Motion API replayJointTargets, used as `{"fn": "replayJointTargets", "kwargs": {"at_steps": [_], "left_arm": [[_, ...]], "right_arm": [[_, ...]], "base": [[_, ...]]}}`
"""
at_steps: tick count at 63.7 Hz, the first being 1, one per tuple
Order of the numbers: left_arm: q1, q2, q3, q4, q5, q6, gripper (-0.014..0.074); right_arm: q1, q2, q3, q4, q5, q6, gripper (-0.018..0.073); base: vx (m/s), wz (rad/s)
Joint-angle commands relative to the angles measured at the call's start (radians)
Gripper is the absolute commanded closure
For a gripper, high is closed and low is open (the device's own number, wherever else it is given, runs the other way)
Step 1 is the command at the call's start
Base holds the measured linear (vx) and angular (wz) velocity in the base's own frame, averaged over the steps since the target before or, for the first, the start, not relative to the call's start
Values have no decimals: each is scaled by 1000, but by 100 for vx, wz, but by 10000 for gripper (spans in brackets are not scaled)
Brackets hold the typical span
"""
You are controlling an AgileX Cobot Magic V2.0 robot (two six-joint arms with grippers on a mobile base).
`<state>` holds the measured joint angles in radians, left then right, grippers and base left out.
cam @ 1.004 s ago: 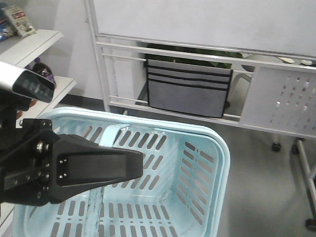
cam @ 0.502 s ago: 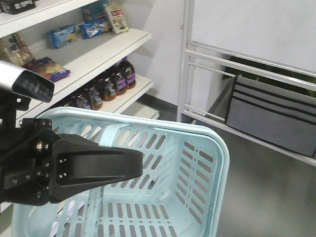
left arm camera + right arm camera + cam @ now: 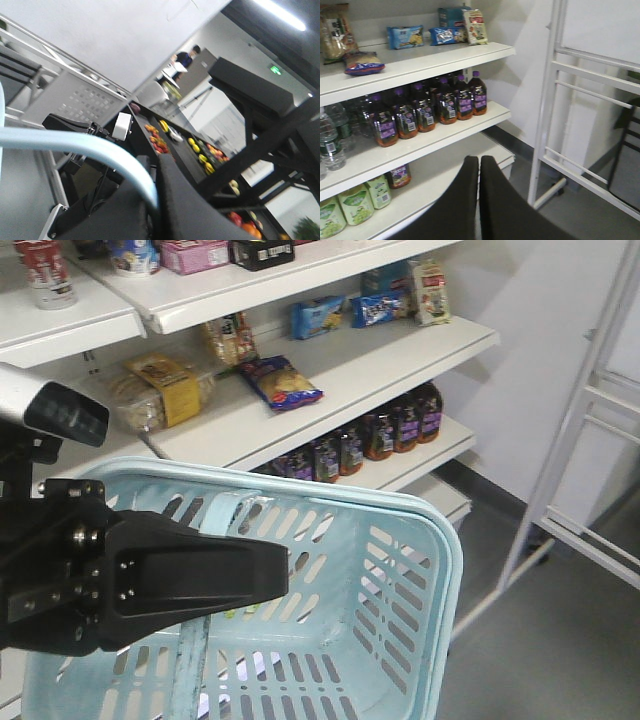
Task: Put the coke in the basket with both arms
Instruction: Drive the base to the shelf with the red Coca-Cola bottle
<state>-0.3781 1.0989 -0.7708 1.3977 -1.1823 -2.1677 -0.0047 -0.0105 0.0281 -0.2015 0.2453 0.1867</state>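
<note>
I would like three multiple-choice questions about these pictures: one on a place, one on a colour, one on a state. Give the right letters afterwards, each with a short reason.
1. In the right wrist view, where do the dark bottles with purple labels stand?
A. On a chair.
B. On the floor.
C. On a shelf below the snack packets.

2. What colour is the basket?
A. Pale blue.
B. Red.
C. Black.

3. How is the right gripper?
A. Open around a bottle.
B. Shut, holding nothing.
C. Shut on a snack packet.

Answers:
1 C: the bottles line the white shelf under the packets.
2 A: its slotted walls and rim are pale blue.
3 B: its fingers meet with nothing between them.
</note>
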Motion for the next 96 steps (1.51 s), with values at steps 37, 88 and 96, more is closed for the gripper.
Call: {"fn": "replayJointTargets", "kwargs": {"at_steps": [37,88,96], "left_arm": [[-2,-22,-25,-91,-27,5,602],[-2,-22,-25,-91,-27,5,602],[-2,-22,-25,-91,-27,5,602]], "right_arm": [[-4,-12,7,-9,-70,-5,564],[-4,-12,7,-9,-70,-5,564],[-4,-12,7,-9,-70,-5,564]], "base": [[14,56],[10,36],[5,11]]}}
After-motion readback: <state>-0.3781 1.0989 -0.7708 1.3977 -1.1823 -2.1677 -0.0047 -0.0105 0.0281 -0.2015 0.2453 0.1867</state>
